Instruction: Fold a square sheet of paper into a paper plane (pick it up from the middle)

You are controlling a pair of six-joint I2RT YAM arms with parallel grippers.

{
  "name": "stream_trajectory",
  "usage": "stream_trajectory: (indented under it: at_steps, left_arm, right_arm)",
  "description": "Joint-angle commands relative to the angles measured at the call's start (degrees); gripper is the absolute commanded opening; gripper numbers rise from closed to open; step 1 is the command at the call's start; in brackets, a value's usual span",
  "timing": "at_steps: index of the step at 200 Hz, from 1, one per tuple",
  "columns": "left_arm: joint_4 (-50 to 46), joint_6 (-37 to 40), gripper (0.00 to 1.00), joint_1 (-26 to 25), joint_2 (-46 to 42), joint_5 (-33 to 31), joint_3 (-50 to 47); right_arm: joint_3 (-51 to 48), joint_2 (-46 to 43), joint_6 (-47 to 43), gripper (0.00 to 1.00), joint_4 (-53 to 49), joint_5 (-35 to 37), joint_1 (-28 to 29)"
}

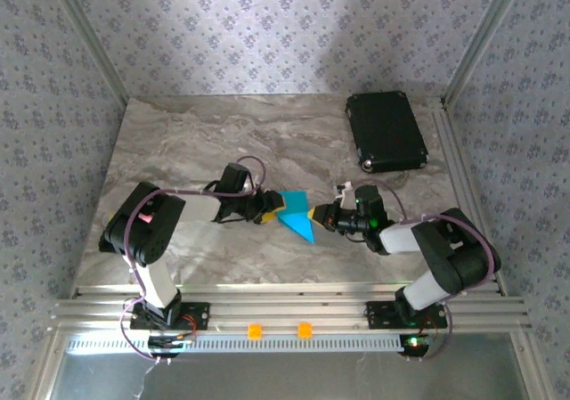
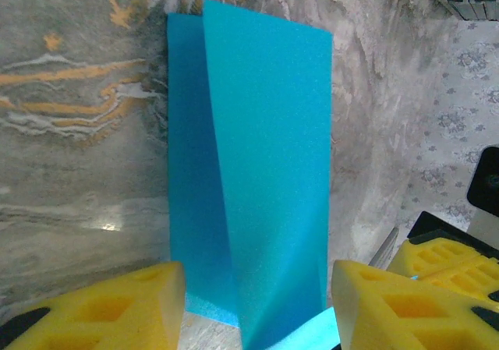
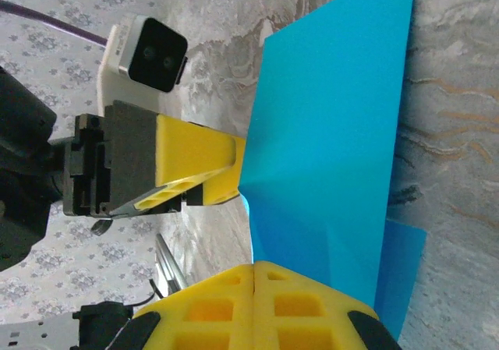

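The square sheet of paper is bright cyan and lies folded at mid-table, one flap raised off the layer under it. No finished paper plane is in view. My left gripper is at the sheet's left end. It is open, its yellow fingers on either side of the paper's near end. My right gripper faces it from the right. Its fingers are pressed together, shut on the raised flap's edge. One left finger touches the paper's crease.
A black rectangular case lies at the back right of the marble table. Aluminium rails run along the near edge, and patterned walls close the other sides. The two arms nearly meet over the paper.
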Motion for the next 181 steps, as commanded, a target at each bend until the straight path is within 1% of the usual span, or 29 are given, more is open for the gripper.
stream_trajectory:
  at_steps: [1, 57, 73, 89, 99, 113, 125, 141, 152, 167, 181]
  left_arm:
    - [-0.6, 0.1, 0.51, -0.6, 1.5, 1.2, 2.3]
    - [0.0, 0.1, 0.34, -1.2, 3.5, 2.6, 5.0]
    - [0.5, -0.1, 0.31, -1.2, 4.2, 2.9, 5.4]
    - [0.5, 0.0, 0.28, -1.2, 4.8, 3.1, 5.7]
    - [0.4, 0.2, 0.24, -1.2, 4.9, 2.9, 5.7]
    - [0.4, 0.4, 0.22, -1.2, 5.2, 2.8, 5.6]
    - [0.7, 0.4, 0.19, -1.2, 5.2, 2.6, 5.3]
    - [1.5, 0.0, 0.17, -1.3, 4.8, 2.4, 4.7]
    - [2.7, -0.6, 0.13, -1.3, 4.4, 2.2, 4.0]
    - [4.3, -1.4, 0.08, -1.4, 3.6, 1.8, 3.2]
    - [4.9, -1.8, 0.07, -1.4, 2.2, 0.7, 2.2]
  right_arm:
    - [-1.1, -1.5, 0.5, 0.04, 1.8, -1.1, -0.6]
    - [-2.1, -1.8, 0.5, 0.04, 3.3, -2.3, -1.6]
    - [-2.5, -1.7, 0.6, 0.04, 3.8, -2.4, -1.9]
    - [-3.0, -1.7, 0.1, 0.04, 3.4, -2.6, -2.4]
    - [-3.3, -1.7, -0.1, 0.04, 3.1, -2.5, -2.7]
    - [-3.5, -1.6, -0.7, 0.04, 2.3, -2.5, -3.0]
    - [-3.5, -1.5, -1.4, 0.05, 1.1, -2.6, -3.2]
    - [-3.6, -1.5, -2.2, 0.09, -0.3, -2.3, -3.3]
    - [-3.4, -1.6, -2.7, 0.14, -2.5, -1.5, -3.6]
    - [-2.8, -2.2, -4.1, 0.17, -5.8, -0.3, -3.5]
    - [-1.8, -3.7, -5.8, 0.26, -10.5, 1.4, -3.1]
